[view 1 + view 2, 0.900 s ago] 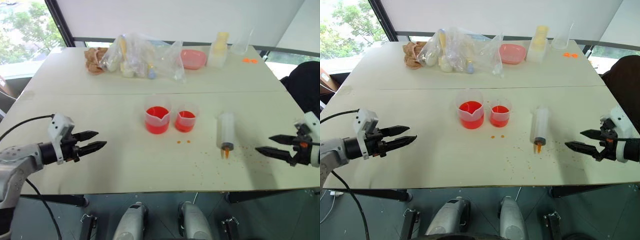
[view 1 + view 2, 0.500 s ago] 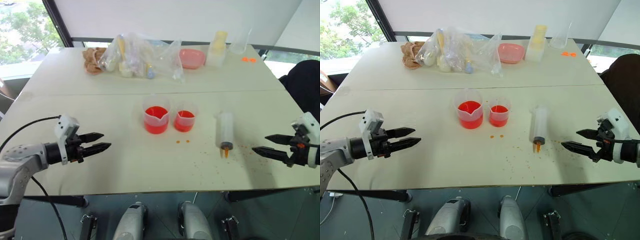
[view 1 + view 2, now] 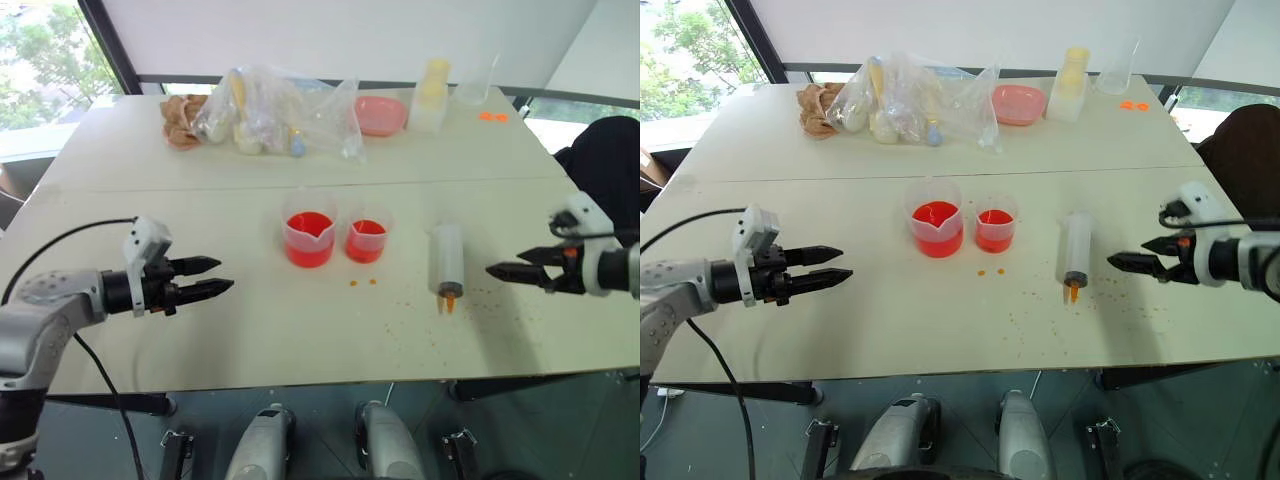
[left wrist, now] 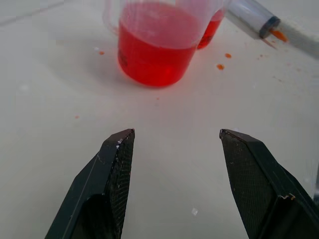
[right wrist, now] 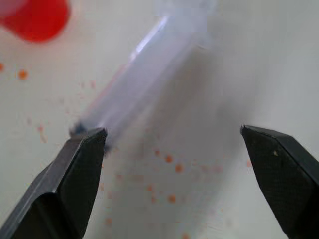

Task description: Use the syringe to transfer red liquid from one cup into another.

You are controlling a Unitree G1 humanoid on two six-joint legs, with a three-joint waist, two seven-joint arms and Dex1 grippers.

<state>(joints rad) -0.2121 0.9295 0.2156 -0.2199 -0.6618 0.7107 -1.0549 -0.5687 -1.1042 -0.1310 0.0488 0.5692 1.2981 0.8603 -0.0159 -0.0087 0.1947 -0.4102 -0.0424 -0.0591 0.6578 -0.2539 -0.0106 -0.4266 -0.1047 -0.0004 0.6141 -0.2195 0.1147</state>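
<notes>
The syringe (image 3: 447,260) lies flat on the white table, its orange-stained tip toward the front edge. Left of it stand two clear cups side by side, both holding red liquid (image 3: 309,225): the wider spouted cup (image 3: 310,240) and the narrower plain cup (image 3: 366,241). My right gripper (image 3: 503,263) hovers open just right of the syringe's tip; in the right wrist view the syringe barrel (image 5: 144,74) lies ahead between the spread fingers. My left gripper (image 3: 226,275) is open and empty, left of the cups, pointing at the spouted cup (image 4: 154,45).
At the table's back lie a clear plastic bag of items (image 3: 275,110), a brown bundle (image 3: 183,120), a pink dish (image 3: 383,115), a capped white bottle (image 3: 433,95) and an empty clear cup (image 3: 475,85). Orange drops (image 3: 362,283) speckle the table near the syringe.
My right gripper has moved left, closer to the syringe's tip. My left gripper has moved a little right toward the cups. Cups and syringe have stayed put.
</notes>
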